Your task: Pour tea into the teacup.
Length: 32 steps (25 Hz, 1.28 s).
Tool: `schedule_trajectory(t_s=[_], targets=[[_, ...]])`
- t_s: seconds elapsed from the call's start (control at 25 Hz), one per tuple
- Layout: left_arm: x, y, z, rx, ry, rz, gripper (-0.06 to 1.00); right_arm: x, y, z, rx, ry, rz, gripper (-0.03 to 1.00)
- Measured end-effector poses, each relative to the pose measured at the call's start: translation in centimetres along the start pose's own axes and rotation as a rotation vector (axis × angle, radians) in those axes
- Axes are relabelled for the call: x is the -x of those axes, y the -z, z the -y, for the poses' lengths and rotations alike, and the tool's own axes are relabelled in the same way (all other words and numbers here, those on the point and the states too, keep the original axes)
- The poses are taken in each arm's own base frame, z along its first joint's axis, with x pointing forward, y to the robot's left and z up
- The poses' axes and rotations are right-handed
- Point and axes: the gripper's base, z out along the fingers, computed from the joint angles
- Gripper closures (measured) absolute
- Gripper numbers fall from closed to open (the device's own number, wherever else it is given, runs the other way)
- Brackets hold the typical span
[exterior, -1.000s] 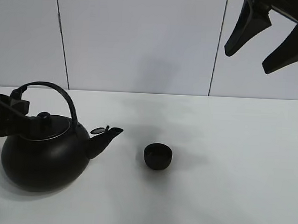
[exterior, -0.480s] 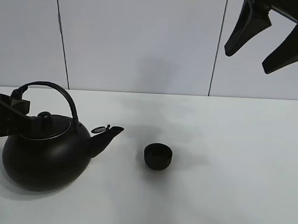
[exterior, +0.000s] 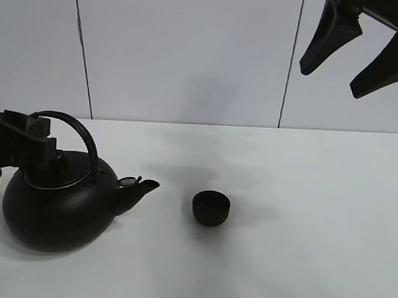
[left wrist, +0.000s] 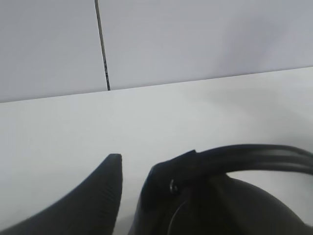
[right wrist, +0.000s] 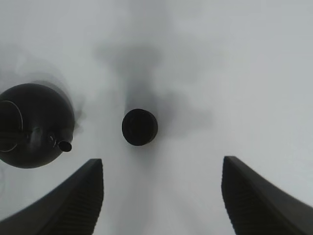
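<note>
Left gripper point(exterior: 42, 139): fingers parted around the arched handle of the big round black metal kettle point(exterior: 59, 205), not squeezing it.
Right gripper point(right wrist: 161, 196): wide apart, high above the kettle.
Small shiny black teacup point(exterior: 211, 208): just beyond the kettle's spout, not touching.

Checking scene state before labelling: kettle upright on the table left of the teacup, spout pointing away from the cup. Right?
Not quite. The kettle stands upright on the table left of the teacup, but its spout points toward the cup, as the exterior high view shows.
</note>
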Motion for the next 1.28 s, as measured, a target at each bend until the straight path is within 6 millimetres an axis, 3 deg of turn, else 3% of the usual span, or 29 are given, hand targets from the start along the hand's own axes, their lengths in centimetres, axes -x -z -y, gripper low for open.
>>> schedule_trajectory(t_s=[0.32, 0.76, 1.28], targets=[[0.0, 0.1, 0.0, 0.001, 0.007, 0.002, 0.58, 0.0, 0.0, 0.0, 0.0, 0.0, 0.0, 0.49], [-1.5, 2.2, 0.1, -0.083, 0.113, -0.053, 0.56, 0.0, 0.0, 0.0, 0.0, 0.0, 0.0, 0.49], [-1.4, 3.5, 0.2, -0.125, 0.144, -0.047, 0.53, 0.0, 0.0, 0.0, 0.001, -0.001, 0.0, 0.49]])
